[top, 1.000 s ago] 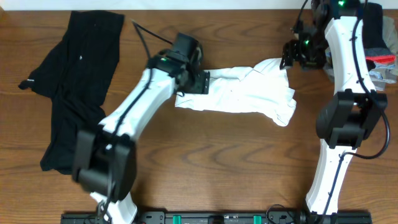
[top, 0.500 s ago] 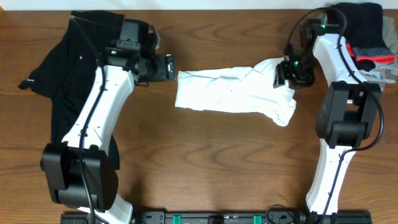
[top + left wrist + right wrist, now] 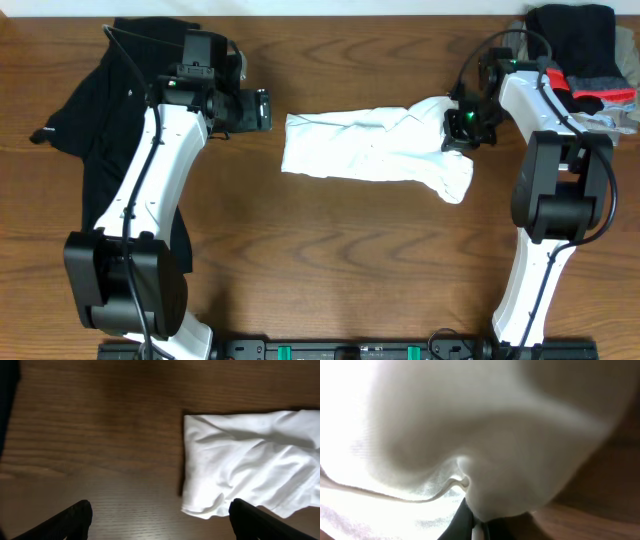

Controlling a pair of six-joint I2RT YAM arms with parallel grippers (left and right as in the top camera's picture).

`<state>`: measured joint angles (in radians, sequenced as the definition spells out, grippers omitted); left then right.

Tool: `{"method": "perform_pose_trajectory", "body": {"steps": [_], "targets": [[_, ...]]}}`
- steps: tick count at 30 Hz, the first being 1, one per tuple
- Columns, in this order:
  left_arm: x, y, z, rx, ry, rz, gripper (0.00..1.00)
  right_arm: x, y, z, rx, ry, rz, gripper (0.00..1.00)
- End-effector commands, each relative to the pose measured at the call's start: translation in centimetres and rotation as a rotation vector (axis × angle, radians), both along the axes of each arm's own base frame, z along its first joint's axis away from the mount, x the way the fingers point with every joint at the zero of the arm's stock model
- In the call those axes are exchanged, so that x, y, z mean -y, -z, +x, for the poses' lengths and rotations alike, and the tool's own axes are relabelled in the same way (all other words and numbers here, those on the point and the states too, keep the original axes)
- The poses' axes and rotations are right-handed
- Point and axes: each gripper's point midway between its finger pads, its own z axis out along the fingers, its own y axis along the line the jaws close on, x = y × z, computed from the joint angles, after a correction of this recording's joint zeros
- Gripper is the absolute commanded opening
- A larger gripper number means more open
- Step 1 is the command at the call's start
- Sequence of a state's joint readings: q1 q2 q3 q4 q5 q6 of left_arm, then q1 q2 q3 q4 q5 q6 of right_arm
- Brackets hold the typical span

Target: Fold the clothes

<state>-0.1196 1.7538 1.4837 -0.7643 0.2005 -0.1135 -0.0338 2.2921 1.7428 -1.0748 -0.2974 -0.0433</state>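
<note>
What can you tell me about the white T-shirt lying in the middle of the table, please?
The white T-shirt is thin, wrinkly fabric, folded into a rumpled band lying flat across the wooden table, its left edge fairly straight, its right end bunched. The right gripper is shut on a pinch of cloth at that end. The open left gripper hangs beside the left edge, not touching.

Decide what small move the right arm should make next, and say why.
Probably lift the right gripper slightly and draw it leftward: it is shut on the right end of the white T-shirt, which lies wrinkled on the table, while the left gripper hangs open, clear of the shirt's left edge.
</note>
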Motion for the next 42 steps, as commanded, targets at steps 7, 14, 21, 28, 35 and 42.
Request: {"method": "perform_pose_trajectory", "body": {"steps": [7, 14, 21, 28, 35, 42], "targets": [[-3.3, -0.4, 0.1, 0.006, -0.062, 0.100, 0.89, 4.6, -0.5, -0.4, -0.017, 0.129, -0.001, 0.01], [-5.4, -0.3, 0.0, -0.008, -0.111, 0.101, 0.89, 9.1, -6.5, 1.5, 0.141, 0.212, 0.021, 0.01], [-6.4, -0.3, 0.0, -0.009, -0.122, 0.108, 0.89, 7.5, -11.3, 1.7, 0.229, 0.178, 0.039, 0.01], [-6.4, -0.2, 0.0, -0.010, -0.122, 0.108, 0.89, 0.9, -16.3, 1.4, 0.331, 0.047, 0.059, 0.01], [-6.4, -0.1, -0.1, -0.014, -0.122, 0.108, 0.89, -8.4, -18.3, 1.1, 0.405, -0.106, 0.105, 0.01], [-6.4, 0.2, -0.3, -0.022, -0.121, 0.108, 0.89, -15.9, -18.4, 1.4, 0.485, -0.188, 0.101, 0.01]]}}
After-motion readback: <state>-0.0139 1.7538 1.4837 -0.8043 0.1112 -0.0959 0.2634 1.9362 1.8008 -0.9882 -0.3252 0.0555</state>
